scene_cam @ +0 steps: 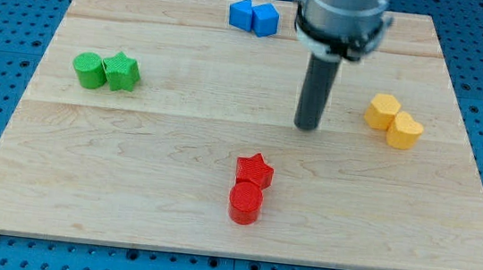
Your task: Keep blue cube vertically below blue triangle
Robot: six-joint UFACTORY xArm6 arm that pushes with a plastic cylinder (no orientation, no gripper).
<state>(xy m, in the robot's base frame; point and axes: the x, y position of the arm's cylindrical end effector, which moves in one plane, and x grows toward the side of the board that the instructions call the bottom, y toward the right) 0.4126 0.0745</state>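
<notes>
Wooden board (131, 159) | blue triangle (240, 13) touching blue cube (265, 19) | my tip (306, 127) well below

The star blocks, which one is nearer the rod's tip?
The red star, just below and left of my tip. The green star sits far off by the view's left edge, beside the green cylinder.

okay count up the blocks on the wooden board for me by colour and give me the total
Blue: 2, the blue triangle and blue cube
Green: 2, the green cylinder and green star
Yellow: 2, two yellow blocks
Red: 2, the red star and red cylinder
Total: 8
</notes>
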